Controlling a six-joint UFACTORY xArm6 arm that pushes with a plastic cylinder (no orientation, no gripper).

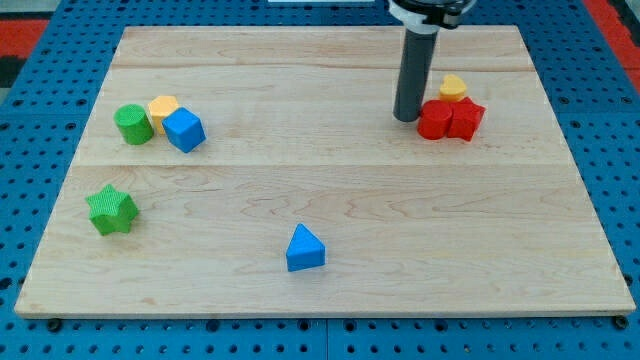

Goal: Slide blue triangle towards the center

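The blue triangle point(305, 248) lies near the view's bottom, slightly left of the middle of the wooden board point(320, 190). My tip point(406, 119) is at the view's upper right, far from the blue triangle. It stands just left of a red block point(433, 119), close to it or touching; I cannot tell which.
A second red block point(466, 118) and a yellow block point(453, 88) sit beside the first red one. At the view's left are a green cylinder point(133, 124), a yellow block point(163, 110) and a blue cube point(184, 130). A green star point(111, 209) lies lower left.
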